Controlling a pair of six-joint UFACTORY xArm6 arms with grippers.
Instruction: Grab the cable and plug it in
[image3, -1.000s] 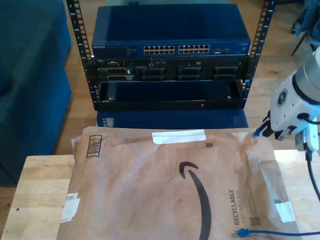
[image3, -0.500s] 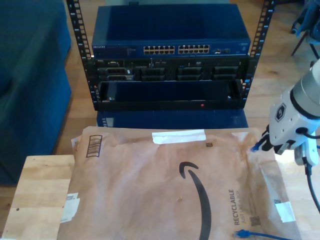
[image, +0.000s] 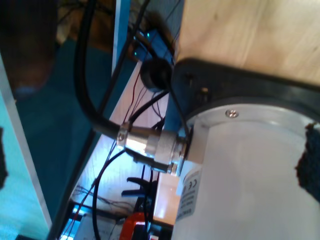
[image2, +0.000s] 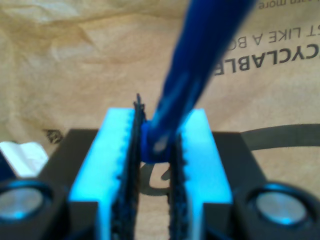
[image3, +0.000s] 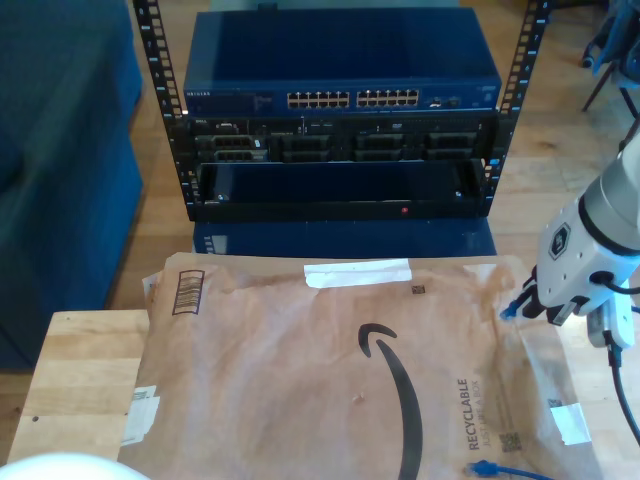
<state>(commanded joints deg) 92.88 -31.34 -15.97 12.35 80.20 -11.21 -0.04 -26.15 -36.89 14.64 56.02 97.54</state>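
Gripping cable (image2: 192, 75) w/ my second pincer (image3: 522, 303), over paper mailer (image3: 300, 380), switch rack (image3: 340, 100) beyond.

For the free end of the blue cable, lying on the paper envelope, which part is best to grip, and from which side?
Probably the cable just behind its free plug, approached from above: it lies flat on the envelope, plug pointing toward the exterior view's left, with open surface around it.

Bright blue cable (image2: 200, 65), brown paper mailer (image3: 300, 380) printed black, navy switch (image3: 340, 60).
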